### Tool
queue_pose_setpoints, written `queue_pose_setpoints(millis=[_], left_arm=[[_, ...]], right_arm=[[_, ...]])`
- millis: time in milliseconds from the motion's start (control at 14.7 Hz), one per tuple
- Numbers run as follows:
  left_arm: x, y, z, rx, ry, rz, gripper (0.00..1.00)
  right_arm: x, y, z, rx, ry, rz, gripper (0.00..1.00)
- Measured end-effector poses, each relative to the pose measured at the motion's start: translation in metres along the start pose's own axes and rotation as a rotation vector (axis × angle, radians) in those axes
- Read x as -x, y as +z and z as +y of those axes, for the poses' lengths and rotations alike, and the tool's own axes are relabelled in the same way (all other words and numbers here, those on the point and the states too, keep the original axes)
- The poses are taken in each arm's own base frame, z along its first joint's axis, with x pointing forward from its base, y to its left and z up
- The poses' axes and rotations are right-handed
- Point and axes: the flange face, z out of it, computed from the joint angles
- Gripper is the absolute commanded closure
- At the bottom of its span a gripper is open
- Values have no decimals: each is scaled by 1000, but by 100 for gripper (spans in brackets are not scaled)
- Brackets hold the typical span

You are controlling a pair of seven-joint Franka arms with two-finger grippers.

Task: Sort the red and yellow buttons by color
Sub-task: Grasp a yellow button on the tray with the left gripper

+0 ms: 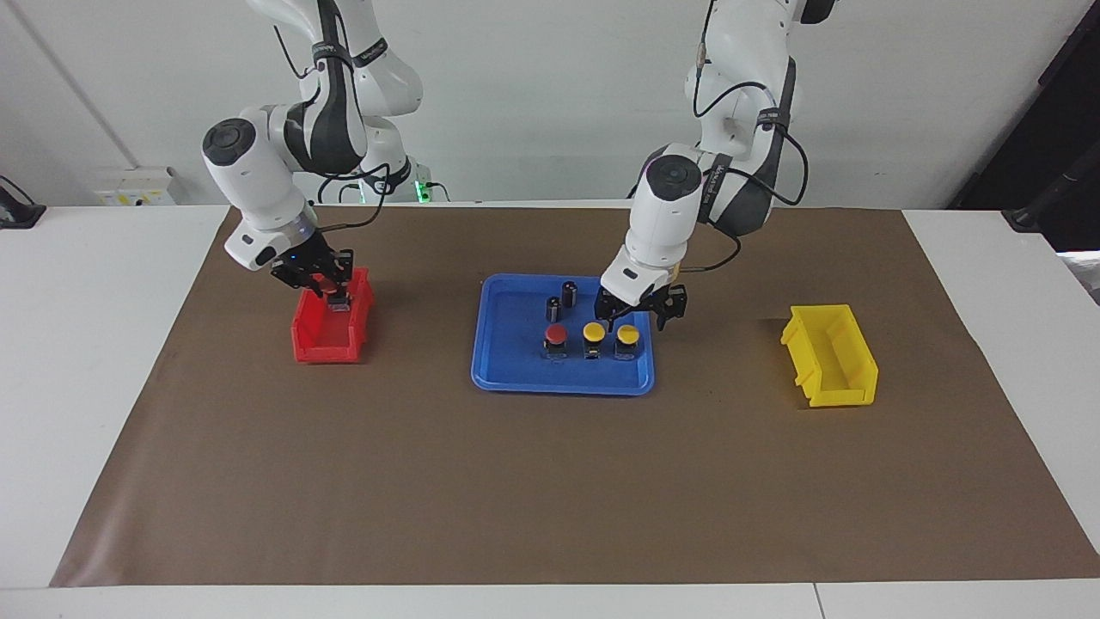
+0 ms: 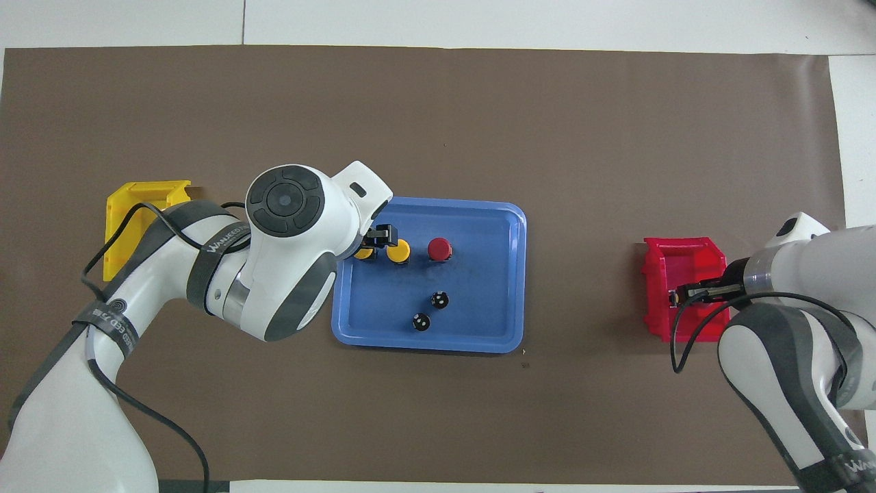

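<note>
Centre frame, a blue plastic tray [image 1: 516,378] holds one red-capped button [image 1: 556,335] and two yellow-capped buttons [image 1: 594,332]. The left gripper [image 1: 640,320] hovers spread above them. The right gripper [image 1: 331,290] grips another red button [image 1: 340,298] over the red bin [image 1: 318,344].

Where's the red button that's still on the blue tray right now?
The red button stands in the blue tray, at the right arm's end of a row beside two yellow buttons, farther from the robots than the two dark cylinders.

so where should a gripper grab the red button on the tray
From straight above, with the fingers closing on the cap's rim: the red button stands upright on the blue tray. A yellow button stands close beside it, leaving little side room.
</note>
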Motion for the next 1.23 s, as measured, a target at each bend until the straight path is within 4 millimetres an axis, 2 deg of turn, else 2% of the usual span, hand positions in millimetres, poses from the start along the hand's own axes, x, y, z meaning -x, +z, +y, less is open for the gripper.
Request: queue_pose_setpoints(millis=[477, 545, 614, 750, 818, 886, 955, 1023, 1227], left_arm=[[6, 13, 5, -11, 12, -20, 25], [7, 15, 6, -12, 15, -22, 29], [8, 17, 7, -12, 17, -22, 34], [8, 20, 7, -12, 18, -23, 57], [9, 20, 7, -12, 17, -23, 72], [9, 20, 7, -7, 14, -25, 87], [9, 21, 8, -2, 9, -28, 95], [9, 21, 8, 3, 5, -31, 98], [9, 20, 8, 11, -7, -39, 98]], right_arm=[[10, 28, 3, 8, 5, 1, 81], [13, 32, 3, 8, 6, -1, 81], [16, 37, 5, 8, 10, -2, 81], [20, 42, 11, 9, 23, 0, 78], [20, 43, 12, 10, 26, 1, 72], [20, 43, 13, 10, 27, 2, 58], [20, 43, 13, 11, 27, 1, 49], [20, 43, 13, 13, 25, 1, 46], [21, 44, 13, 19, 19, -2, 45]])
